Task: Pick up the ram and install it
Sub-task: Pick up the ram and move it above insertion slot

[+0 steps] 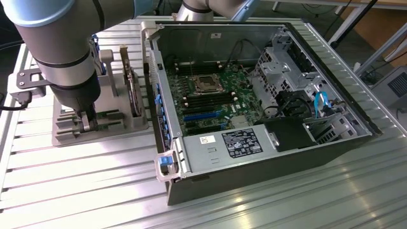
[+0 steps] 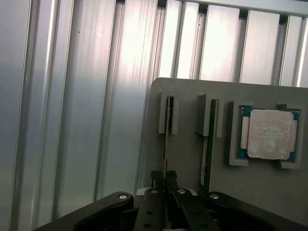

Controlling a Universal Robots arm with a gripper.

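- Ram (image 2: 166,139) stands on its thin edge in a slot of the gray holder (image 2: 187,89), right under the gripper (image 2: 166,177).
- The fingers (image 2: 158,185) sit close together, one on each side of the strip. They look to be pinching the strip near its middle, so I judge that it has hold of the ram.
- The ram is not lifted yet. Its far end sits between the slot walls of the holder.
- Just beside the gripper, in the next slot, stands a second thin strip (image 2: 207,144). It is near the ram but apart from it.
- A bit further from the gripper, the square processor chip (image 2: 269,134) lies flat in its own pocket.
- The holder rests on a ribbed metal table (image 2: 72,120).
- I think the step in hand is the grab. The pick-up has begun, but the install has not.
- The open computer case (image 1: 267,176) lies well apart from the gripper, toward the exterior view's right. The green board (image 1: 219,93) inside it has long dark slots (image 1: 205,102) beside a square socket.
- The next move calls for a straight pull out of the slot, with no tilt. The slot walls look snug and the second strip is close by.
- A weak pinch could let the thin strip slip or twist.
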